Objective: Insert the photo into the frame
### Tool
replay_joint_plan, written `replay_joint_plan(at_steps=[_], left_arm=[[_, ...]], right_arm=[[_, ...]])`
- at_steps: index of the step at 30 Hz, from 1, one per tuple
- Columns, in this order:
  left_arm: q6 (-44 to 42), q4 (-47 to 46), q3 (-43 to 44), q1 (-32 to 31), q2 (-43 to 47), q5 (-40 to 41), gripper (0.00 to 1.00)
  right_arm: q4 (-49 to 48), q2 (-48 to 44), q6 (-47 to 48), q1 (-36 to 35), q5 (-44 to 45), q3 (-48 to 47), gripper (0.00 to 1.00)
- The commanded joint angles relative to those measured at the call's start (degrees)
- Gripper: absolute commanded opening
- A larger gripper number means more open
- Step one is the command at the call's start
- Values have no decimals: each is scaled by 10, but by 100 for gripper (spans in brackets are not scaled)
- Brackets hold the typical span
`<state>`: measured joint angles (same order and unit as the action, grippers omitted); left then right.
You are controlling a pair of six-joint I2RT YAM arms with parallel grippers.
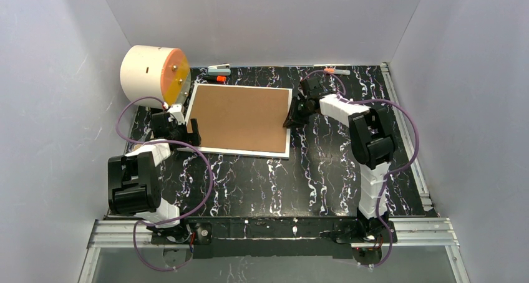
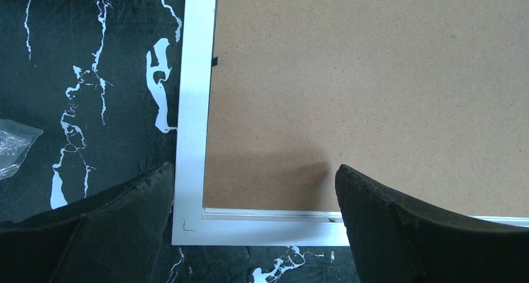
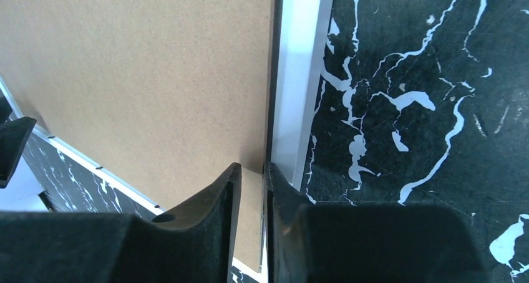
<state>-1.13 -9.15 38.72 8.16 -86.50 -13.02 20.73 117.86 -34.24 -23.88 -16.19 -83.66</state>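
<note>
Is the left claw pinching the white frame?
No, the left claw is wide open, its fingers spread to either side of the frame's corner without closing on it.

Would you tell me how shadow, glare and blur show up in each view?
Top external view: soft, even light, no glare on the frame. Left wrist view: a faint shadow lies on the brown backing inside the open left claw. Right wrist view: the right claw sits near the lens, dark and soft-edged.
</note>
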Motion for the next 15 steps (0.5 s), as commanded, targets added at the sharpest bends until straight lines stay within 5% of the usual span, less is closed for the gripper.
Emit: replay_joint_plan(at_steps=[1, 10, 13, 15], left_arm=[[-3, 11, -9, -2, 18, -27, 95], [1, 8, -12, -2, 18, -36, 94], [0, 7, -13, -2, 19, -33, 93], [0, 7, -14, -2, 21, -30, 93]], right_arm=[[-7, 17, 8, -5, -18, -20, 25], [-27, 14, 22, -15, -31, -2, 3], [-9, 10, 35, -20, 18, -1, 6], [20, 3, 41, -23, 69, -10, 18]])
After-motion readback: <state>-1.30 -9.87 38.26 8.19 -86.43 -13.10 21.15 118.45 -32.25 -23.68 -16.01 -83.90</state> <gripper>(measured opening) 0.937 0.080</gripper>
